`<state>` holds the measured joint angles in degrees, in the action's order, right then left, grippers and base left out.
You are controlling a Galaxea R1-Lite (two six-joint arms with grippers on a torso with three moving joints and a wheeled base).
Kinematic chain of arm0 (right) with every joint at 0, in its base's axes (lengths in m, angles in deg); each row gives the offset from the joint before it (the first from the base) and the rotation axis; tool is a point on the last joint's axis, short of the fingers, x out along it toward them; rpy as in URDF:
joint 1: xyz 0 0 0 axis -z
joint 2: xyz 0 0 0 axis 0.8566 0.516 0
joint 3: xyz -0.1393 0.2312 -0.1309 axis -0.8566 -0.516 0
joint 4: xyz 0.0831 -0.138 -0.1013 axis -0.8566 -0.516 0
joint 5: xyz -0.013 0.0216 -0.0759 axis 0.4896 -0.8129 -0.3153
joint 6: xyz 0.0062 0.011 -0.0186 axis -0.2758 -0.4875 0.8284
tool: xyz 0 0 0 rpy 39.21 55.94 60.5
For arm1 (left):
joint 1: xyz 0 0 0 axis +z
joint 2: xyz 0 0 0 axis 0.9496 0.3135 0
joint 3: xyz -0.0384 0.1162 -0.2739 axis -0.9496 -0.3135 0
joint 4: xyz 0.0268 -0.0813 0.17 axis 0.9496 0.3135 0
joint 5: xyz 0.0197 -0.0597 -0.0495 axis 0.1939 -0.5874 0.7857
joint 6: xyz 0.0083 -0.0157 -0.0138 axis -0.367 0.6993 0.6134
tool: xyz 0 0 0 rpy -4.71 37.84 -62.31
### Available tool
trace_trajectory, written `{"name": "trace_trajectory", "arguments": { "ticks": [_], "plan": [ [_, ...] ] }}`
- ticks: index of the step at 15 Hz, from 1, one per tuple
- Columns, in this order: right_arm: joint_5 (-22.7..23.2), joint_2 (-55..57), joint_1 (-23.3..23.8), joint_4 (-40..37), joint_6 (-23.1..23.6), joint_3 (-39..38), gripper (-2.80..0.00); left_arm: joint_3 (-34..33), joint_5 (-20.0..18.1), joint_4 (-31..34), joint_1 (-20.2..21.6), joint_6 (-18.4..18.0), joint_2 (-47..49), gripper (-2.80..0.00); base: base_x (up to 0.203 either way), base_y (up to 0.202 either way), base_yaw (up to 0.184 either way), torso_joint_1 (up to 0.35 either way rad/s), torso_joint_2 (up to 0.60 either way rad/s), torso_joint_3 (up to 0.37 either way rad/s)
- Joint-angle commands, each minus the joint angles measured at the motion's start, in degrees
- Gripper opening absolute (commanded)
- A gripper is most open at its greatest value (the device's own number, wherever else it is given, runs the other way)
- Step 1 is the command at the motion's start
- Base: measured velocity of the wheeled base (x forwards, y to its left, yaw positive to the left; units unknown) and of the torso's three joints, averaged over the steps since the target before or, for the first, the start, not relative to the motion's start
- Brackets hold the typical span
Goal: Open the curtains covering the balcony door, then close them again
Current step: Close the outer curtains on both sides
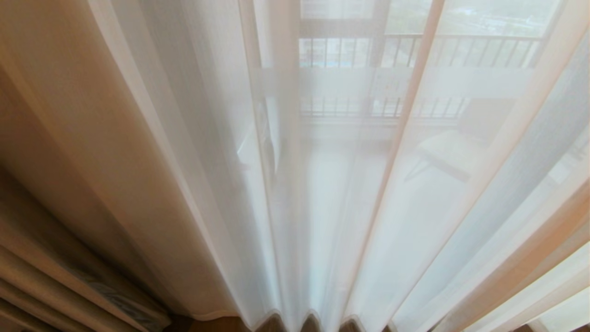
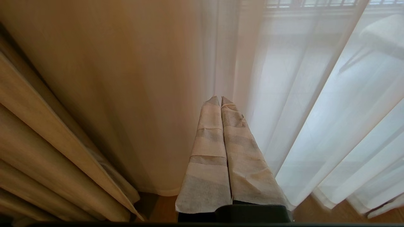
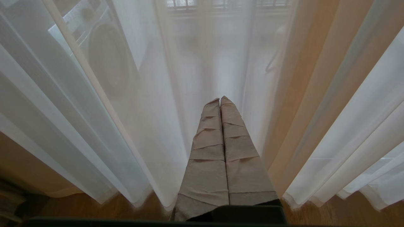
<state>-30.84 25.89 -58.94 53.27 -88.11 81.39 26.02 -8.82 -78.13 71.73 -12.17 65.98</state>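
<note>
White sheer curtains [image 1: 322, 193] drawn across balcony door [image 1: 368, 50], hems at wooden floor [image 3: 94, 208]; left gripper [image 2: 220, 99] and right gripper [image 3: 220, 100] near sheers, fingers pressed together, empty.

Two grippers, left gripper [image 2: 220, 100] and right gripper [image 3: 220, 101]; one washing machine [image 3: 104, 56].

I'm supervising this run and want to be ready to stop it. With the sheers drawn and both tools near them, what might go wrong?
1. The left tool and right tool are both shut, holding nothing; sweeping could snag or slip on the thin sheers.
2. The sheers' hem nearly meets the wooden floor; the base may trap it.
3. The heavy drape hangs bunched beside the left tool and may catch it.
</note>
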Motion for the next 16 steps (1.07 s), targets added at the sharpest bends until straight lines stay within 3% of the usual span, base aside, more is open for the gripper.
{"name": "trace_trajectory", "arguments": {
  "ticks": [1, 10, 13, 16],
  "plan": [
    [-0.02, -0.02, 0.00, 0.02, -0.02, 0.00, -2.80, 0.00, -0.01, 0.00, 0.00, -0.02, -0.05, -2.80, 0.000, 0.000, 0.000, 0.000, 0.00, 0.000],
    [-0.02, -0.02, 0.00, 0.02, -0.02, 0.00, -2.80, 0.32, 0.34, -0.26, 0.00, 1.41, -0.05, -2.80, 0.000, 0.000, 0.000, 0.000, 0.00, 0.000],
    [-0.02, -0.02, 0.00, 0.02, -0.02, 0.00, -2.80, 5.17, 1.80, 2.25, 0.00, 2.87, 0.08, -2.80, 0.000, 0.000, 0.000, 0.000, 0.00, 0.000],
    [-0.02, -0.02, 0.00, 0.02, -0.02, 0.00, -2.80, 12.25, 5.67, 3.56, -0.06, 2.87, 5.07, -2.80, 0.000, 0.000, 0.000, 0.000, 0.00, 0.000]
  ]
}}
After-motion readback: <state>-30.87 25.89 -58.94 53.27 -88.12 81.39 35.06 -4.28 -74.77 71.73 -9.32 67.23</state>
